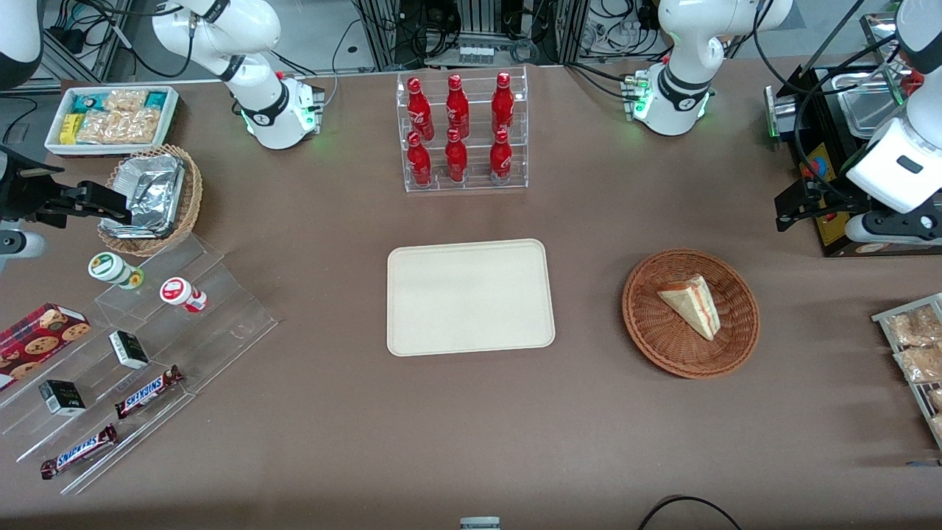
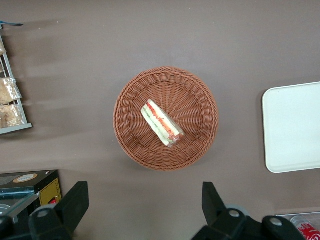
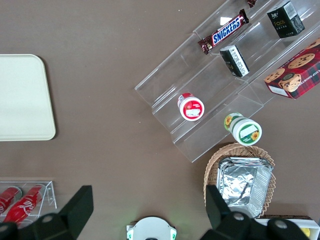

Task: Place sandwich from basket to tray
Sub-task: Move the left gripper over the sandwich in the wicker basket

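Front view, sweeping across from the parked arm's end: white rectangular bin of snack packets (image 1: pixel 110 118), light tan wicker basket holding silver foil trays (image 1: pixel 152 197), clear acrylic stepped shelf (image 1: pixel 140 361) with two small round tubs, small dark boxes, a red cookie box (image 1: pixel 40 331) and two Snickers bars (image 1: pixel 147 392). Mid-table, clear acrylic rack of six red cola bottles (image 1: pixel 462 132), farther from the camera than the flat cream rectangular tray with rounded corners (image 1: pixel 469 297), which lies bare. Toward the working arm's end, well apart from the tray, sits the round reddish-brown woven wicker basket (image 1: pixel 690 313); the pale triangular sandwich wedge with red and green filling (image 1: pixel 692 303) lies inside it, roughly centred, resting on the weave. Black two-finger gripper of the left arm (image 1: pixel 798 210) hangs high over the table near a black and yellow box (image 1: pixel 831 213), farther from the camera than the basket and not over it, touching nothing. Wire rack of bagged snacks (image 1: pixel 916 353) at the table edge. Left wrist view: sandwich (image 2: pixel 161 122) in the basket (image 2: pixel 166 118), filling edge showing, tray corner (image 2: pixel 292 127) beside; the gripper (image 2: pixel 145 205) has its jaws spread wide and empty, black fingers (image 2: pixel 75 202) clear of the basket rim.
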### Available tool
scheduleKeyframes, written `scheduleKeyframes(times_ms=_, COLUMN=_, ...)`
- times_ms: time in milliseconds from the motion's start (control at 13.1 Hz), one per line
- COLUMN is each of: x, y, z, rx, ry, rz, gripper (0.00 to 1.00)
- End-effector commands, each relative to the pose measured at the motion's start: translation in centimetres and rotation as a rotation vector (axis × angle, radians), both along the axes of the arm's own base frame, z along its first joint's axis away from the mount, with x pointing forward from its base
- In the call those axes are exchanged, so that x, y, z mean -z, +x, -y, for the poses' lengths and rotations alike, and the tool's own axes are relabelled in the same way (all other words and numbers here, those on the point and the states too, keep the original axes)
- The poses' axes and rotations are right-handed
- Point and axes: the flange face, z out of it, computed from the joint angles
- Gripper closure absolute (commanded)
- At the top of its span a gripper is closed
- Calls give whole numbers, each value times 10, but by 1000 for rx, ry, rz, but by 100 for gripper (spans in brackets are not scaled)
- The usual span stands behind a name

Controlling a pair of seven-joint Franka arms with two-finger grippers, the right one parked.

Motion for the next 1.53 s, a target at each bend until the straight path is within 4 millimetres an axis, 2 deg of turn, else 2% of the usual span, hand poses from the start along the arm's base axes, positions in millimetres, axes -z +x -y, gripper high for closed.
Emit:
scheduleKeyframes(times_ms=0, x=-3, y=0, z=-2, rx=-8, ry=-5, rz=-13, gripper=0)
scheduleKeyframes(times_ms=229, x=6, y=4, z=3, rx=-6, ry=-2, rz=-22, gripper=0)
scheduleKeyframes(times_ms=534, x=47, y=21, z=2, rx=-15, ry=0, rz=0, gripper=0)
scheduleKeyframes(times_ms=687, x=86, y=28, z=2, rx=-95, ry=-5, rz=9, gripper=0)
scheduleKeyframes(times_ms=840, x=127, y=24, z=3, rx=-152, ry=-12, rz=14, gripper=0)
scheduleKeyframes(times_ms=1145, x=187, y=11, z=0, rx=-261, ry=-20, rz=35, gripper=0)
scheduleKeyframes(times_ms=1298, x=221, y=0, z=2, rx=-381, ry=-30, rz=58, gripper=0)
scheduleKeyframes(times_ms=1450, x=245, y=-12, z=4, rx=-428, ry=-42, rz=86, gripper=0)
